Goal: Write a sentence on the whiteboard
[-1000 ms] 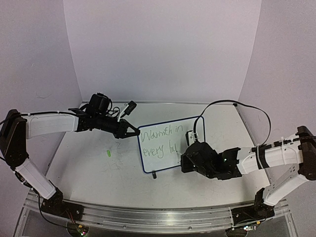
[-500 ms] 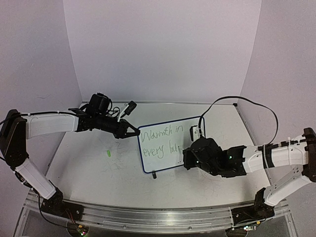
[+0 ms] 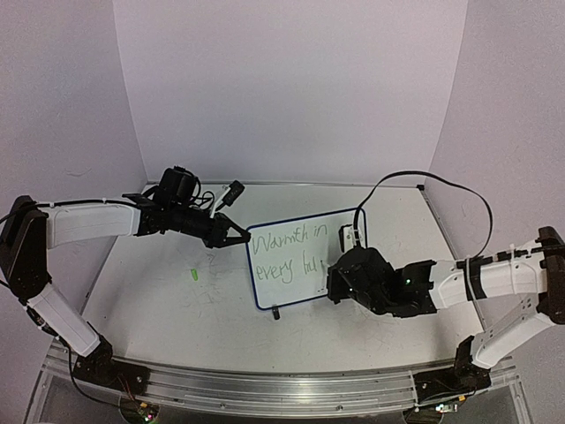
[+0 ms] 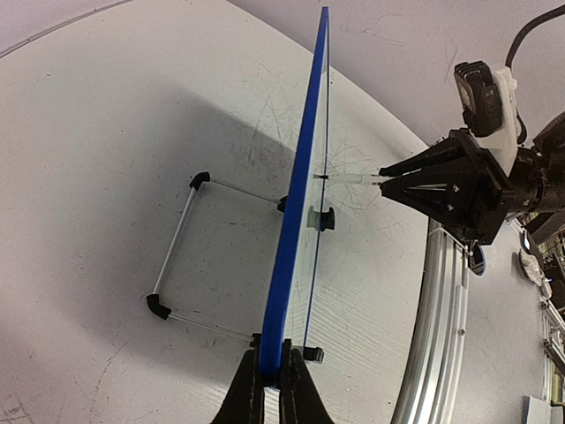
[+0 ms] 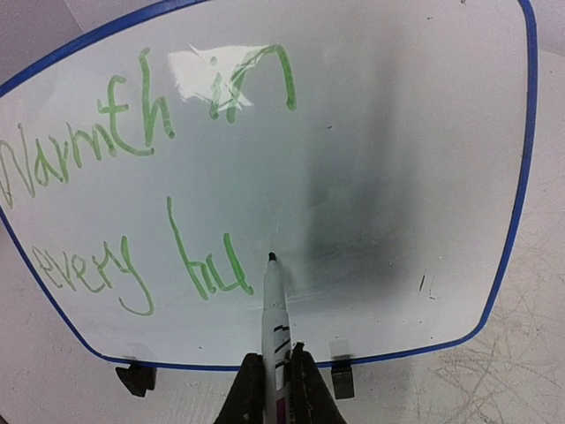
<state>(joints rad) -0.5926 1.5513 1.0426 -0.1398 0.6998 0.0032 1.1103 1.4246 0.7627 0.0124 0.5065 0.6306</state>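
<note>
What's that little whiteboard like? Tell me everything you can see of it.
The whiteboard is a small glossy white rectangle with rounded corners and a thin blue rim. It stands on edge on the table on two black feet, with a wire stand behind. Green writing reads "Warmth in every hu". The left gripper pinches one side edge; a marker in the right gripper touches its face after "hu".
</note>
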